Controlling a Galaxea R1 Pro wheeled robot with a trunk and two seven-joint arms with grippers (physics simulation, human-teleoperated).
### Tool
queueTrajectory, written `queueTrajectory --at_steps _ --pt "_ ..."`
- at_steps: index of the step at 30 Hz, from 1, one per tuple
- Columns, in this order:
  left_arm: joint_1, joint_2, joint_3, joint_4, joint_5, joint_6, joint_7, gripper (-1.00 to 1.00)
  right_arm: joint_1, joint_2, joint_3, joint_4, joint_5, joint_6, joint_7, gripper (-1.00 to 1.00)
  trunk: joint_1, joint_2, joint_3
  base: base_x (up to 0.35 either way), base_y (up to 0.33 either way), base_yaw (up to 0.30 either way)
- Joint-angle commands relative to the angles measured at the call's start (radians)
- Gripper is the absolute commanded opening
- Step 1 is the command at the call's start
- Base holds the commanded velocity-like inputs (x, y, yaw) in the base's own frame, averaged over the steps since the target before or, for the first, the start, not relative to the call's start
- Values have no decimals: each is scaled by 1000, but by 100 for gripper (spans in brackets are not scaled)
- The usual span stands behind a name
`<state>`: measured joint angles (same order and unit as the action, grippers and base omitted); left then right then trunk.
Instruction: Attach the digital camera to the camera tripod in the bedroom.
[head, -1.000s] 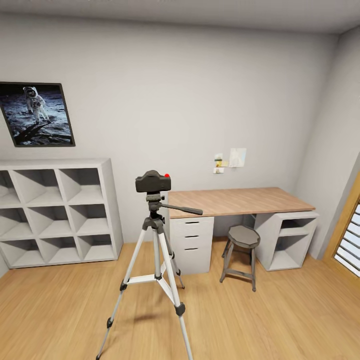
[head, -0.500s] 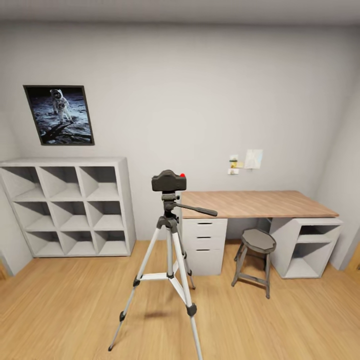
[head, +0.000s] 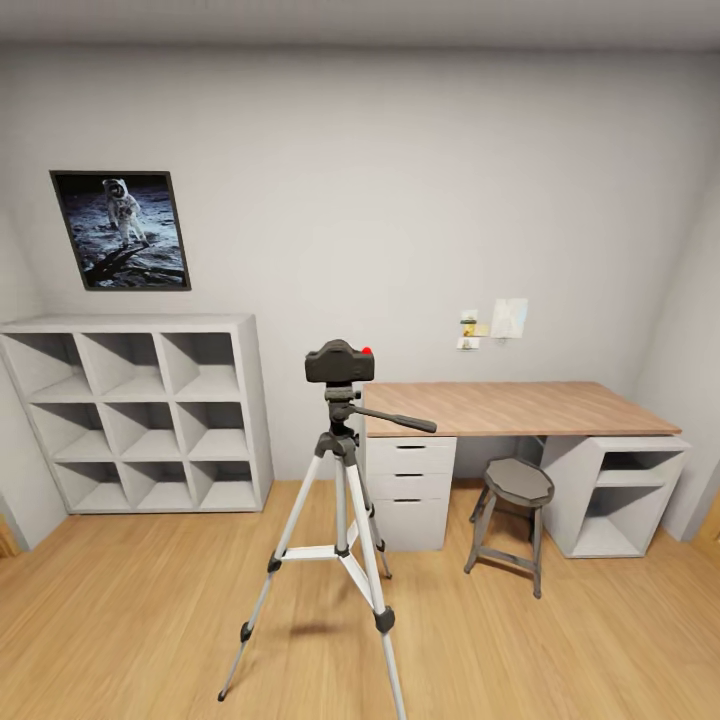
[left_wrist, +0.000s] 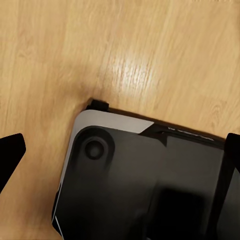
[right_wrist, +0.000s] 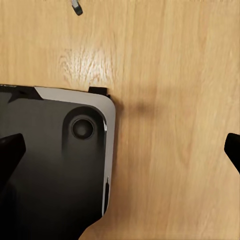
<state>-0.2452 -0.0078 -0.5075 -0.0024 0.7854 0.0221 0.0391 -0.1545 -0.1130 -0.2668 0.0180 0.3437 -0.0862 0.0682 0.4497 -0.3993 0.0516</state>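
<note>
Both pincers hang low beside the robot's own base, pointing down at the plank floor. The left pincer (left_wrist: 120, 160) stands wide, its dark fingertips (left_wrist: 11, 152) at the two edges of its wrist view with nothing between them but the robot's dark base (left_wrist: 140, 180) and the wood floor (left_wrist: 125, 45). The right pincer (right_wrist: 120, 155) is likewise spread wide and empty over a corner of the same base and bare planks.

Further out, in the head view, the camera tripod (head: 340, 520) stands on the bedroom floor in front of the desk, and the digital camera (head: 339, 364), with its red button up, sits squarely on the tripod's pan head. Judged from this, the attaching is already done, or as good as done; the step in hand looks like standing off and checking the result. The next move calls for little: keep the arms tucked and the base away from the splayed legs, since a nudge could tip the tripod.

Behind it are the wood-topped surface (head: 520, 405), a grey stool (head: 512, 510), a white cube shelf (head: 140, 415) and an astronaut poster (head: 120, 230).

Against a second ago, the whole head view has swung left, so shelf and poster show more fully; in the last half second it has barely shifted. Camera and tripod keep the same relation to each other.
</note>
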Motion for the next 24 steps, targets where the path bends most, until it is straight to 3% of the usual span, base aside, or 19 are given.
queueTrajectory --at_steps 1,24 --pt "0 0 -9 -1 7 2 4 100 -1 -1 -9 2 7 -5 3 100 0 -1 0 0 0 2" --pt "0 3 -14 -10 -8 2 4 100 -1 -3 -9 2 9 -9 12 100 0 -1 0 0 0 0"
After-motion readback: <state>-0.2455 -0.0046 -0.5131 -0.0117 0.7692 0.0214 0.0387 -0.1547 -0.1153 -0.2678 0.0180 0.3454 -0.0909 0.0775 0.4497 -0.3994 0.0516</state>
